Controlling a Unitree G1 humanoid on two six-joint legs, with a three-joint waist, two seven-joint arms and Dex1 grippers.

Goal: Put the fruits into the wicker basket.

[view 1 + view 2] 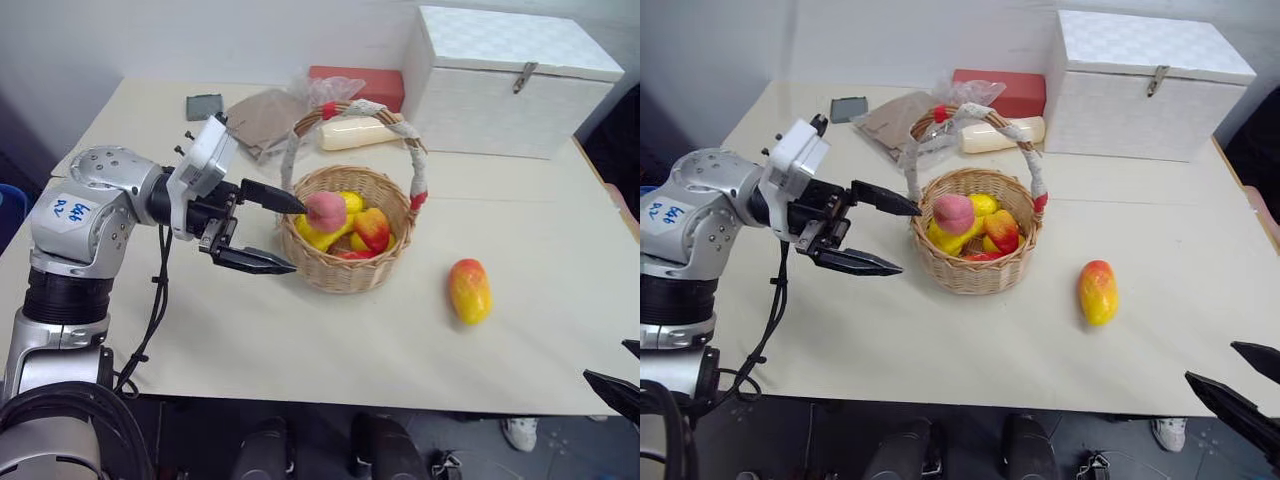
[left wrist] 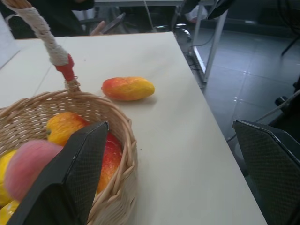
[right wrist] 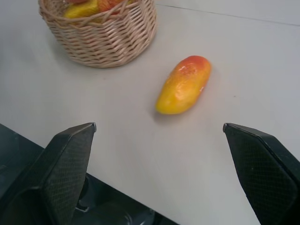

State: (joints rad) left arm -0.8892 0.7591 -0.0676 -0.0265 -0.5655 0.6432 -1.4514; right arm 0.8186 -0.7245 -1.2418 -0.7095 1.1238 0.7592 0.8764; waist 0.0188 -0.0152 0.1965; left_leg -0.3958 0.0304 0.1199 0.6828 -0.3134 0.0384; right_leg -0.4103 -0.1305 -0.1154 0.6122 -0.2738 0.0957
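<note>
Right hand (image 3: 159, 173) spread wide, empty, mango (image 3: 183, 85) lying just ahead on the surface (image 3: 117, 140). Probably light, rigid, slick-skinned; best pinched across the narrow middle.

One basket (image 1: 345, 270); two boxes (image 1: 515, 80)

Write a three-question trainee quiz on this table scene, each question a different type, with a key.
1. True or false: the large mango lies inside the wicker basket.
2. Which fruit sits on top of the pile in the basket? A) pink peach B) banana C) green apple
3. Fill in: the left claw beside the basket has its fingers ____.

Key: 1 false, it lies on the table to the robot's right of the basket; 2 A; 3 open.
</note>
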